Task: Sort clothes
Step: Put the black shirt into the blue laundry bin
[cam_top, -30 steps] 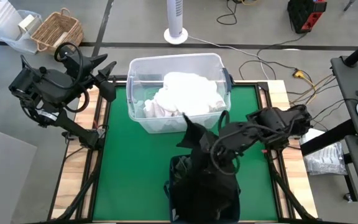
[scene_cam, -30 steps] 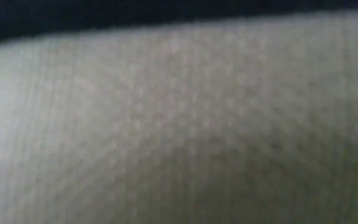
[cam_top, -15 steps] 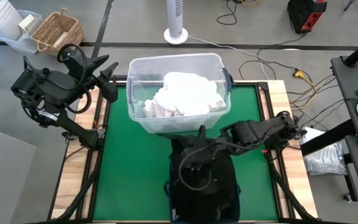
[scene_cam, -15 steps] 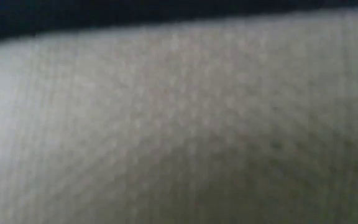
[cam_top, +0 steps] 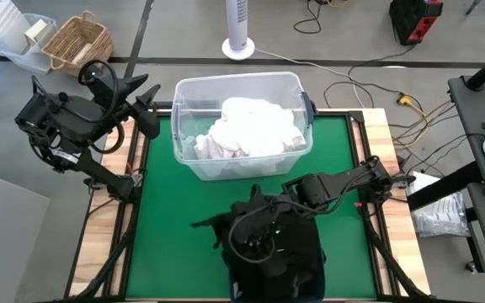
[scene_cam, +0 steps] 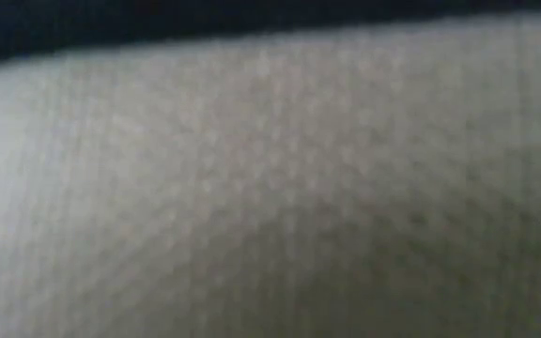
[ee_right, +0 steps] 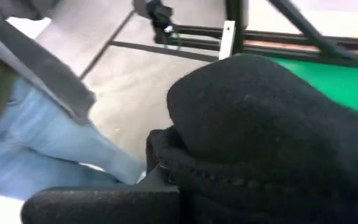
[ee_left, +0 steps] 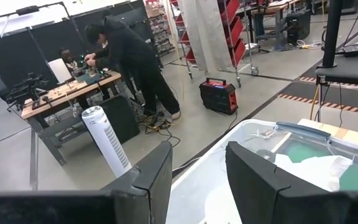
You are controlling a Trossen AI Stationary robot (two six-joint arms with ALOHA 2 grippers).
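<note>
On the green table mat, the right gripper clamps a black garment over the dark bin; left gripper gapes idle.

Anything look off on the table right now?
Yes: the low view is blocked by pale fabric against the lens. Also, a dark garment held in the right hand trails past the dark bin's edge.

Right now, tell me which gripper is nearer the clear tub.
Left. The left gripper hovers just beside the tub's left wall; the right gripper hangs lower, over dark clothes.
</note>
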